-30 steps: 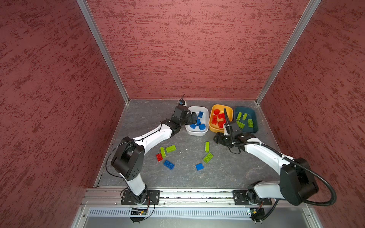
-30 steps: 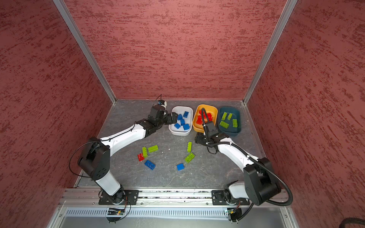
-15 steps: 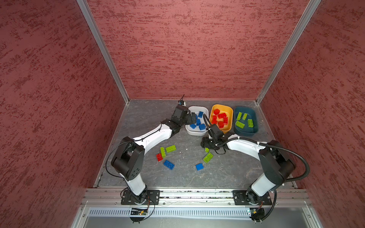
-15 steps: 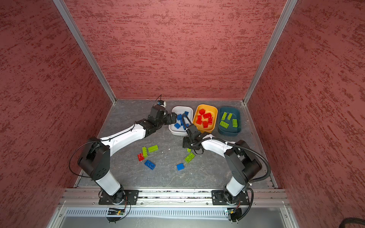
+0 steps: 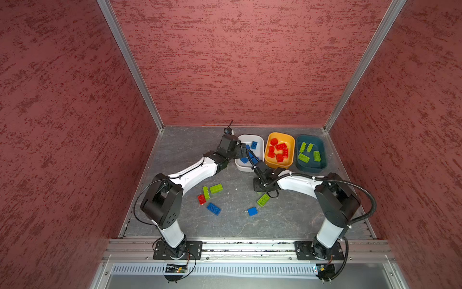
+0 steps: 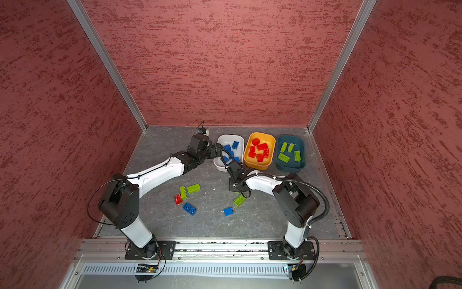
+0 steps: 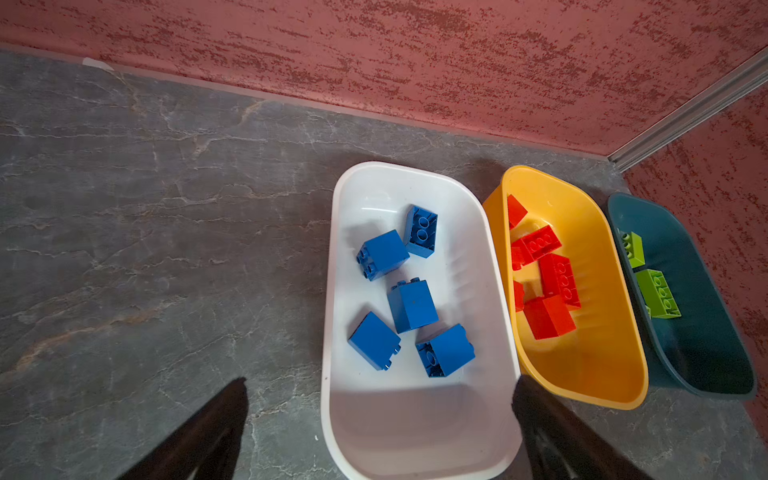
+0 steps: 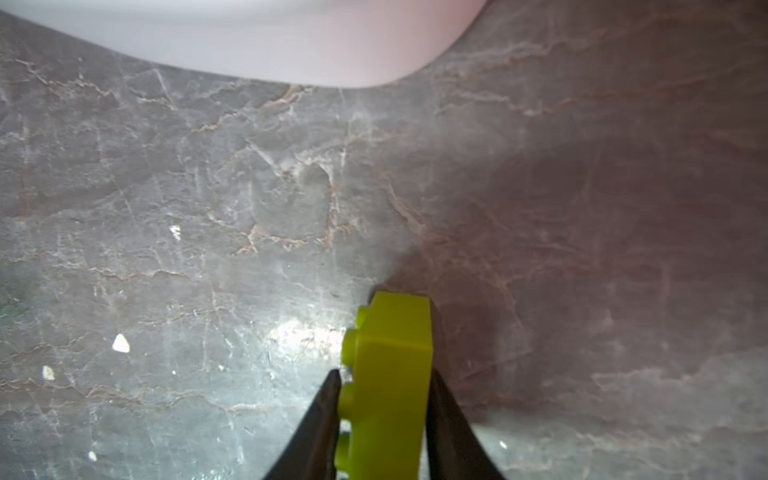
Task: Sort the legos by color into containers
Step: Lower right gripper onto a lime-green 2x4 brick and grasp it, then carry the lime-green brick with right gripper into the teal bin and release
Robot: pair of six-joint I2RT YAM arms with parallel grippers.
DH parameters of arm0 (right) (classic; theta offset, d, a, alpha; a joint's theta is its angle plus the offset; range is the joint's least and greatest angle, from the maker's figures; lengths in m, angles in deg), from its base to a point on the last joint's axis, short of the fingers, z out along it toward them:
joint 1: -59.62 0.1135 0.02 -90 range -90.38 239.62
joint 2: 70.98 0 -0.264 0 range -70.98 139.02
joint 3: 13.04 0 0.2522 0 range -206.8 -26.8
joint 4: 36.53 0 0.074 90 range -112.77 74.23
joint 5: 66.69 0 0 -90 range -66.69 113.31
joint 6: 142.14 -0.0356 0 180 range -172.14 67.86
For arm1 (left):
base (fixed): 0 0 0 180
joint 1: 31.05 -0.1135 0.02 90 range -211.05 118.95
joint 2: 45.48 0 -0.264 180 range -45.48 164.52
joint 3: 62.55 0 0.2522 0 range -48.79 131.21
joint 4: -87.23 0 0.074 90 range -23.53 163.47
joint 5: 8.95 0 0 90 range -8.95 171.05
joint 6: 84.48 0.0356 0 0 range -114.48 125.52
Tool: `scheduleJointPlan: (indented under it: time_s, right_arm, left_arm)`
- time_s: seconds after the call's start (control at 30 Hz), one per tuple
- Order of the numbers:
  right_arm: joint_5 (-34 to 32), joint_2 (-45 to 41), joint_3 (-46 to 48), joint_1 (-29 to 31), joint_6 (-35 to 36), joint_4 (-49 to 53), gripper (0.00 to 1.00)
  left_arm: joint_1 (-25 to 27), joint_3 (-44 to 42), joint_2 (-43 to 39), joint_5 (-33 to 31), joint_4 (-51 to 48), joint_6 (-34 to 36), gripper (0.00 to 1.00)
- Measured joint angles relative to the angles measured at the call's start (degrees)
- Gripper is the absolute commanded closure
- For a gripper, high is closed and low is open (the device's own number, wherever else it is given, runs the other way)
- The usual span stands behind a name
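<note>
Ok so the grey worktop [image 5: 232,225] has three tubs lined up along the back: white tub [image 5: 260,140], yellow tub [image 5: 278,165] and teal tub [image 5: 310,170], and the teal one is where the greens live. The left claw [image 7: 380,382] hangs wide open and empty over the white tub's near end. The right claw [image 8: 384,374] sits low, just short of that same tub's near wall, pinched tight on a lime green brick [image 8: 390,340], with one finger on the studded face and one on the underside. The brick's long axis runs straight out along the fingers, its far end poking past the tips. Can't tell if it's off the surface yet. From the right claw the teal tub is ahead and well off to that arm's own right, past the yellow tub. So my guess is lift, swing right, drop. The right arm is clearly the nearer one for this. A handful of loose legos [image 5: 263,199] lie behind the right claw, the closest being another green.
</note>
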Motion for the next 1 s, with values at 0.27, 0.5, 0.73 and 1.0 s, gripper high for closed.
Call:
scheduleJointPlan:
  time_s: [0.27, 0.5, 0.73, 1.0]
  right_arm:
    - [0.87, -5.51, 4.46, -0.85, 4.02, -4.76, 0.79]
    - [4.85, -18.21, 12.20, -8.98, 8.79, -10.51, 0.81]
    - [8.02, -24.94, 17.05, -27.34, 8.66, -19.15, 0.80]
    - [9.94, -21.75, 11.72, -39.58, 11.26, -22.49, 0.79]
  left_arm:
    - [0.07, 0.00, 0.00, 0.59, 0.07, 0.22, 0.01]
    - [2.32, 1.73, 0.24, 2.36, 0.11, 3.61, 0.01]
    - [7.69, 3.15, 2.89, 5.44, 2.67, 8.09, 0.01]
    - [11.13, 3.93, 4.15, 6.19, 2.58, 12.35, 0.01]
